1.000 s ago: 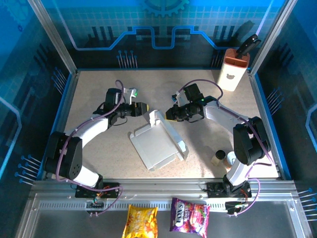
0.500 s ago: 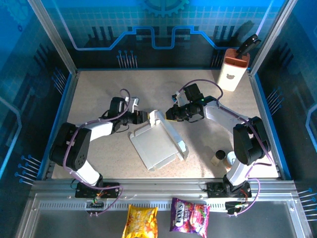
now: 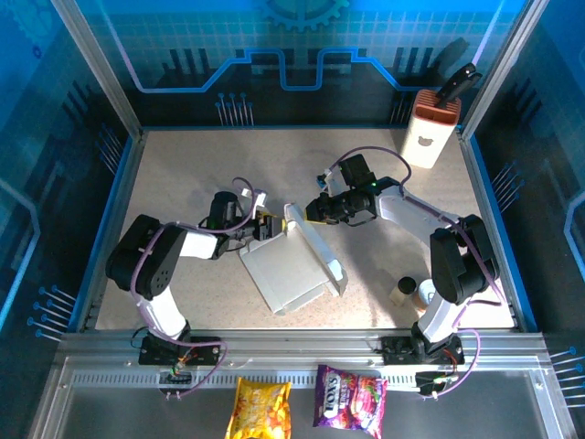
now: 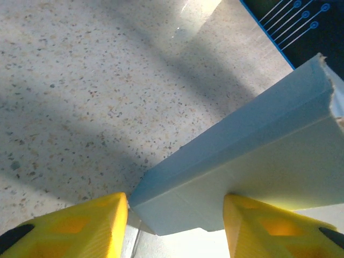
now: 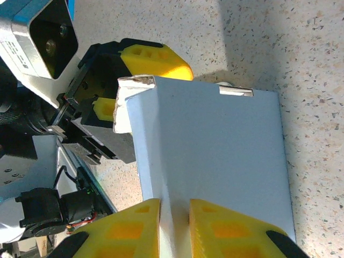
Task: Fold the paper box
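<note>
Cardboard paper box [image 3: 288, 265]: left pincer [image 3: 268, 225] has arrived, apart astride the flap the right pincer [image 3: 309, 212] clamps, fold likely next

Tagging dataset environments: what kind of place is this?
Probably a lab or demo robot cell: a speckled beige stone-look tabletop, fenced by silver aluminium frame rails and glossy blue circuit-print wall panels.

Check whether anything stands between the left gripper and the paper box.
Nothing visible does. The left gripper has its open fingers on either side of one end of the raised wall of the paper box, while the right gripper pinches the same wall.
</note>
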